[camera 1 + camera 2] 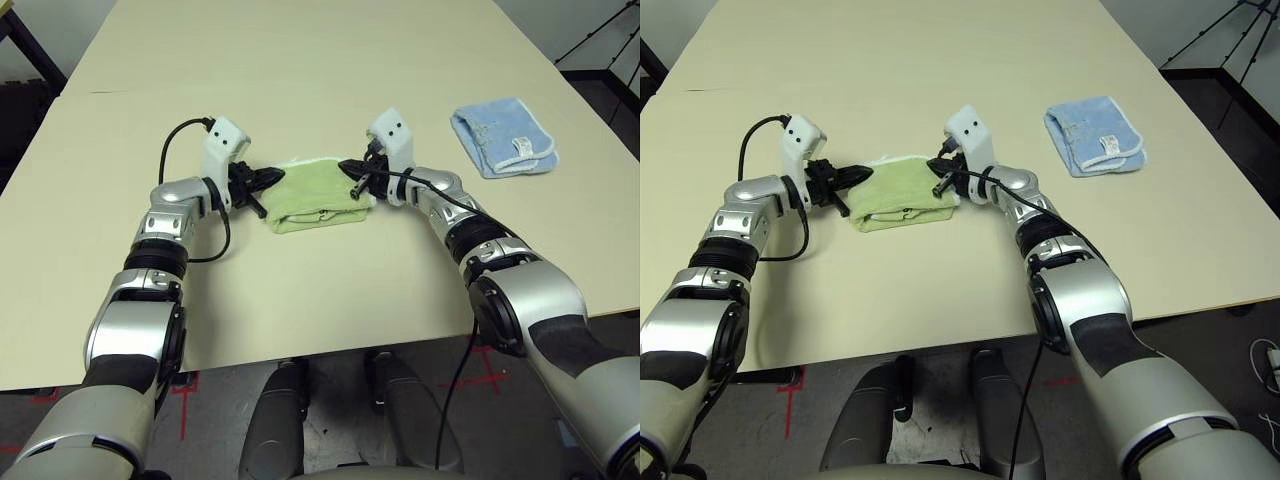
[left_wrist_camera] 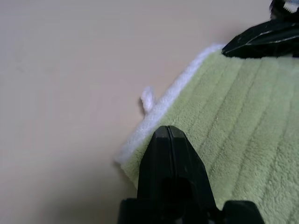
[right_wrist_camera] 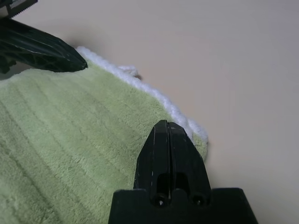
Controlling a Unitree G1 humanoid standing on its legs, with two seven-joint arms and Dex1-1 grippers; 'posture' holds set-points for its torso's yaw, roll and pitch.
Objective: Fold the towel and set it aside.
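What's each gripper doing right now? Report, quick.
Left gripper: shut, pinching a corner of the green towel.
Right gripper: shut, pinching the towel's opposite corner.

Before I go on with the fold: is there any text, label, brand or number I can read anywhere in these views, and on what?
None can be read.
Light-blue cloth: a small white tag at its near edge, too small to read.
Towel: plain green pile and white edging, no writing showing.
Left gripper and right gripper: no markings legible.
Table: bare surface, no writing.
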